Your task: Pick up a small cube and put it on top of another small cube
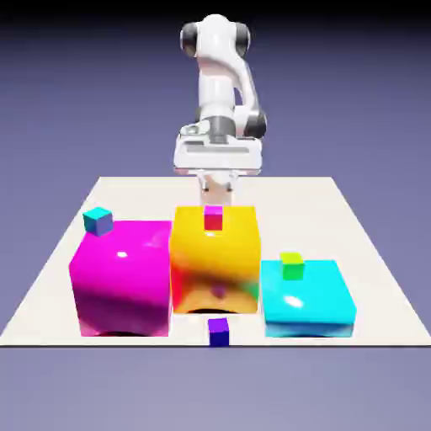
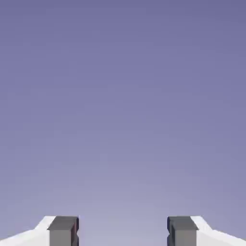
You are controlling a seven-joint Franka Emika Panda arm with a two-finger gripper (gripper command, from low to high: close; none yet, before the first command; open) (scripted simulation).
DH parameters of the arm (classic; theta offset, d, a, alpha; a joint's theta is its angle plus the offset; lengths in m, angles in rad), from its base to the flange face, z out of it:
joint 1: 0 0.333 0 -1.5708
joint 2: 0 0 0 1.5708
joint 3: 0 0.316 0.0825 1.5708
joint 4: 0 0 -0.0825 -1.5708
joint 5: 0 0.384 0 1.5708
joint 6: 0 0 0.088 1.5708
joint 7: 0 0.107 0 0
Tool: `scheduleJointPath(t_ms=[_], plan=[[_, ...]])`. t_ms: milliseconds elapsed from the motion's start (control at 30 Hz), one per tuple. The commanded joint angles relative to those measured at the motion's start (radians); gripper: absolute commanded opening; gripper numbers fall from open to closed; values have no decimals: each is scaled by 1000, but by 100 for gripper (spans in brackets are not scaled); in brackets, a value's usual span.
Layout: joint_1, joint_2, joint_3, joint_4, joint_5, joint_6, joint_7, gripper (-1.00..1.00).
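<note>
Exterior view: show gripper (image 1: 217,192) pointing forward beyond orange block (image 1: 215,252). Find red cube (image 1: 214,219) on that block, just below gripper in view. Find purple cube (image 1: 219,332) well in front of gripper, at table's (image 1: 353,320) near edge.

Hand view: show fingertips (image 2: 182,231) spread wide, blue-violet backdrop (image 2: 123,120) between.

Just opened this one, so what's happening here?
A white robot arm reaches over a table, its gripper open and holding nothing. The violet cube sits at the table's near edge, not yet stacked. The red cube with the magenta top is on top of the big orange block.
</note>
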Motion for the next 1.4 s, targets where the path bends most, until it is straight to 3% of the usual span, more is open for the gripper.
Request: scheduleJointPath(t_ms=[0,967,1133,1167,1367], plan=[[1,36,0,30,-1,-31,-1,0],[24,1084,-8,887,-40,-937,-36,0],[21,1179,-10,835,-43,-790,-33,0],[21,1179,-10,835,-43,-790,-33,-100],[19,1026,-7,860,-35,-968,-26,-100]])
